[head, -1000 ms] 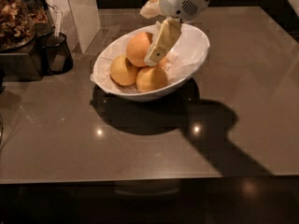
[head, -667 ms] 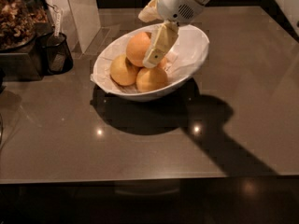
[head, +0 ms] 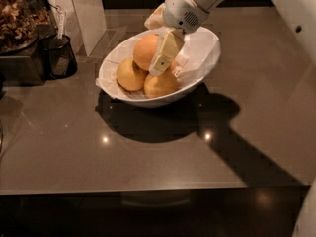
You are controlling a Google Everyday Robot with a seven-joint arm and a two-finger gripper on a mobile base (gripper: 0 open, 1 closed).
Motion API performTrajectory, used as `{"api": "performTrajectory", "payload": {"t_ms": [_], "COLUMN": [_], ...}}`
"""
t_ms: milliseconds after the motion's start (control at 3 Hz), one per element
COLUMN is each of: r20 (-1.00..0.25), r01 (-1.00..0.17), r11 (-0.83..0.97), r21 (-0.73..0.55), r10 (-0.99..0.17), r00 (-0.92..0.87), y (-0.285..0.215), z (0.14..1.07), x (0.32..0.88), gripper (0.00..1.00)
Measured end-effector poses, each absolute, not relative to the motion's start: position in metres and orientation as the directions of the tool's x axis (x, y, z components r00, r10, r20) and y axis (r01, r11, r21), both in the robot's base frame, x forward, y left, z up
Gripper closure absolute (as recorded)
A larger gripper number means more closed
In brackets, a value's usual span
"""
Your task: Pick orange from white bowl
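Three fruits show clearly in the white bowl (head: 200,70), which sits toward the far edge of the worktop (head: 148,162), roughly mid-width and well clear of the near edge. The bowl is tilted, with the high rim on the right and the low rim on the left, and it has crinkled white paper lining. The orange (head: 145,50) is at the back of the pile, on top of and touching two smaller yellowish fruits: one (head: 130,74) on the left, one (head: 160,85) at the front. The gripper (head: 164,57) is down inside the bowl, with its cream part pressed along the orange's right side. A second cream part shows higher up, beyond the orange. The gripper is wide open, not clamped on the orange. A sliver of orange colour shows just right of the gripper, and I can't tell what it is. The white wrist housing (head: 190,6) comes in from the far right, above the bowl's far rim. A dark mesh cup (head: 59,58) sits near the left edge, apart from the bowl. A tray of brown bits (head: 17,21) is at the far-left corner. Bowl and arm cast a heavy shadow running toward the near-right corner.
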State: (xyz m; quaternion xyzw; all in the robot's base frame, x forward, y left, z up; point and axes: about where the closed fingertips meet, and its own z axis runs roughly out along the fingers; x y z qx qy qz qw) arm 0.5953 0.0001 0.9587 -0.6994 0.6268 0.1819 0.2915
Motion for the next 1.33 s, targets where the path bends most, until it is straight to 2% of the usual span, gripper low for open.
{"api": "performTrajectory", "payload": {"t_ms": [1000, 1333], "r20": [-0.631, -0.632], "r01": [-0.991, -0.991], "r11": [-0.062, -0.065], "r21": [-0.117, -0.114], "r10": [-0.766, -0.765], "r00": [0.122, 0.123], "y": [0.006, 0.006], "z": [0.932, 0.93], "x": [0.602, 0.602], "gripper": [0.13, 0.32]}}
